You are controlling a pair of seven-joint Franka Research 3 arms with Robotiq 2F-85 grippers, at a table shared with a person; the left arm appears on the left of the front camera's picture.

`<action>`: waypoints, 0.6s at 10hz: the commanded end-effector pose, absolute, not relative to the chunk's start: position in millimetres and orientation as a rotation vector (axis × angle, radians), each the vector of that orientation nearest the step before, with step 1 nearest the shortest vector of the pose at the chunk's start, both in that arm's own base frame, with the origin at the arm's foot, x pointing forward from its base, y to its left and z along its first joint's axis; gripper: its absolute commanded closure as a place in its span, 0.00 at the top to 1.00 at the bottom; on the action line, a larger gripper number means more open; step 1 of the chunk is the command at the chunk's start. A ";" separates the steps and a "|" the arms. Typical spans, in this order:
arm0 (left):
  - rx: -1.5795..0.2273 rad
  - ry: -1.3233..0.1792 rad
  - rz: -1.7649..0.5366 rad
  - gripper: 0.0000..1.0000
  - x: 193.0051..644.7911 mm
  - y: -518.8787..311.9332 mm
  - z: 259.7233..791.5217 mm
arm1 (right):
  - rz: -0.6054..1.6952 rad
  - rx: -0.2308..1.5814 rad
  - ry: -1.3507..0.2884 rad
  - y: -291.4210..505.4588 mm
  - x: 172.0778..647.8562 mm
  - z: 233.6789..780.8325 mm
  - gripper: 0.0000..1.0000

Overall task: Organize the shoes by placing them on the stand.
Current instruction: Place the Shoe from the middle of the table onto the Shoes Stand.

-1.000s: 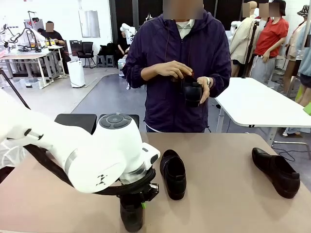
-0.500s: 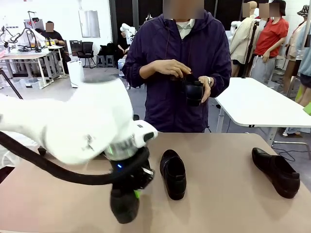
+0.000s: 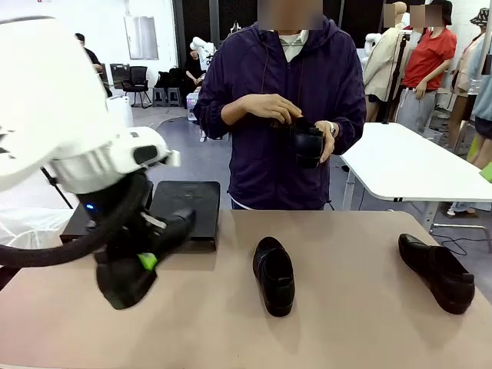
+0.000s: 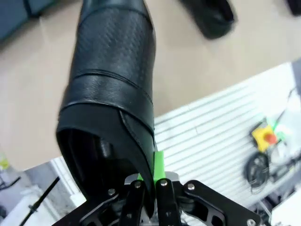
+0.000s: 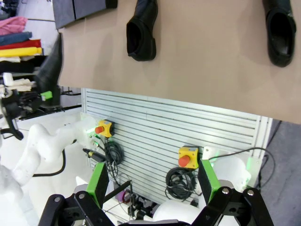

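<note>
While the L gripper (image 3: pixel 147 260) hangs by the near-left part of the big flat tan tabletop (image 3: pixel 354 330), its two black fingers w/ green pads are squeezed tight on the back rim of a shiny black leather slip-on shoe (image 3: pixel 121 283). That shoe is up in the air, off the table & tilted, its low end toward the near-left. From the L wrist cam the thin leather edge sits pinched btwn the pads. The held shoe has a bumpy woven-looking top, a smooth band across it & a dark hollow inside.

A low, flat, dull-black rectangle stand (image 3: pixel 196 201) sits at the far-left side of the table, just behind the L gripper.

A 2nd shiny black round-toed shoe (image 3: pixel 274 275) lies flat on the table near the middle, well apart from the stand. A 3rd black shoe (image 3: pixel 437 273) lies at the right side, turned at a slant. A 4th black shoe (image 3: pixel 305 146) is held up at chest height in the person's hands (image 3: pixel 269 109) at the far side. The person wears a soft dark purple zip hoodie.

The R gripper (image 5: pixel 153 186) is back off the near edge of the table, fingers wide apart w/ nothing btwn them. Below the table edge its cam shows a ridged white metal panel (image 5: pixel 188 127) w/ two yellow boxes w/ red buttons (image 5: pixel 187 157).
</note>
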State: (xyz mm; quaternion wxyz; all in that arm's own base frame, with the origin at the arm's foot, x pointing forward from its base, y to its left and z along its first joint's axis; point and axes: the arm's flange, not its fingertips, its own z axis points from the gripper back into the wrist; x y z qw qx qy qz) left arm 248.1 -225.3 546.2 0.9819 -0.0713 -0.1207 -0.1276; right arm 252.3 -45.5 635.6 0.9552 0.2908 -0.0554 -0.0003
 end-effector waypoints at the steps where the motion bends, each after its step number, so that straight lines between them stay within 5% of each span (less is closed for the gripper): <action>1: -0.152 -0.197 -0.343 0.00 247.9 -248.5 537.4 | 0.023 0.605 -0.118 -47.6 252.8 638.2 1.00; 6: -0.128 -0.190 -0.321 0.00 242.8 -248.6 529.2 | 0.023 0.605 -0.118 -47.6 252.8 638.2 1.00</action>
